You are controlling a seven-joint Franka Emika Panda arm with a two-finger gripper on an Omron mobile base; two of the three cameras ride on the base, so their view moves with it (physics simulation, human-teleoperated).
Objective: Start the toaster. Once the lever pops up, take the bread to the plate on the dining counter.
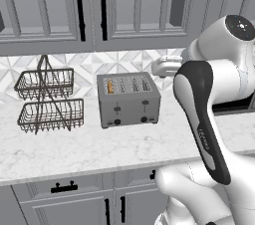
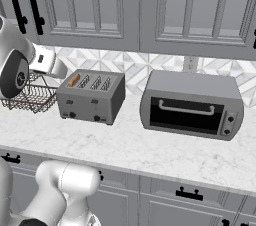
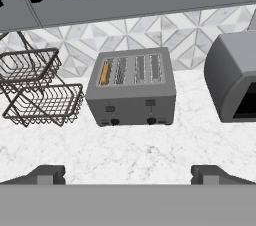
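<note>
Bread [image 3: 105, 73]: sits in the toaster's leftmost slot, looks light, stiff, crumbly; pinch its top edge gently
Toaster [image 3: 131, 91]: just right of the wire rack [image 3: 35, 87], on the marble surface [image 3: 125, 147]
Pincer [image 3: 127, 174]: wide open, nothing in it, hovering in front of the toaster

**Toaster and basket rack on the marble worktop**

The toaster [image 1: 128, 100] stands on the marble worktop [image 1: 99, 152], toward the far side by the patterned tile backsplash [image 1: 89, 64]. The bread [image 1: 110, 86] sits down in its leftmost slot, orange edge showing. The right front lever sits high, the left one lower. Left of the toaster, apart from it, stands a two-tier wire basket rack [image 1: 47, 100]. The white arm [image 1: 209, 119] rises at the near right. Grey upper cabinets [image 1: 89, 5] hang above.
</note>
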